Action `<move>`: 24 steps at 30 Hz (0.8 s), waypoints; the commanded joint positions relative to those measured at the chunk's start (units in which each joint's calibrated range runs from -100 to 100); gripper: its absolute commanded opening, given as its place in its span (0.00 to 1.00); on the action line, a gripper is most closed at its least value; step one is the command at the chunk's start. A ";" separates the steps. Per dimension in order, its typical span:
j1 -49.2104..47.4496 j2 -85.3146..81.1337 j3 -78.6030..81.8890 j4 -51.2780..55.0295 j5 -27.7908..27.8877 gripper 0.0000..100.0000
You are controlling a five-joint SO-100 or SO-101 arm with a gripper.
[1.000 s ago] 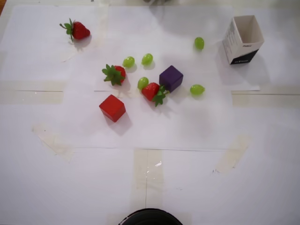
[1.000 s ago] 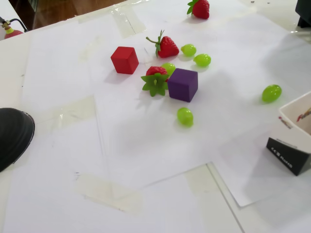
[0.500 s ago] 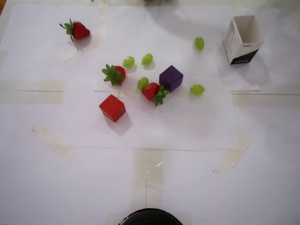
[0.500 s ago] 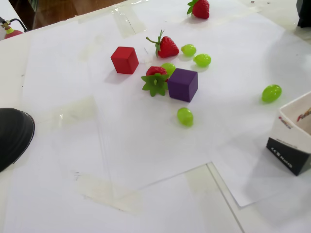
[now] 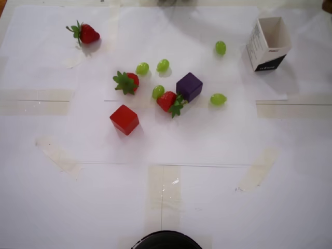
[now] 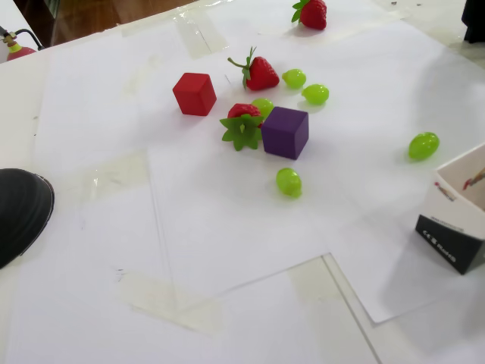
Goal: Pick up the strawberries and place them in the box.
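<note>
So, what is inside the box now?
In the overhead view the box shows only bare white inner walls, no strawberry; its floor is partly hidden by the near wall.

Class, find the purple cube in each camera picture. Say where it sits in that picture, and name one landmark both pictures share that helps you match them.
Overhead view: the purple cube sits slightly right of centre in the upper half, below two grapes.
Fixed view: the purple cube sits right of centre in the upper half, with a grape in front of it.
Shared landmark: the strawberry lying right against the cube, its leafy top nearest the cube in the overhead view.
</note>
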 commanded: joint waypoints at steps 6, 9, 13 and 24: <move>-2.96 2.42 3.77 -9.14 -9.13 0.14; -3.62 4.14 4.95 -11.42 -10.06 0.16; -3.99 6.21 6.77 -14.04 -8.74 0.21; -1.41 8.27 12.68 -18.86 -9.04 0.23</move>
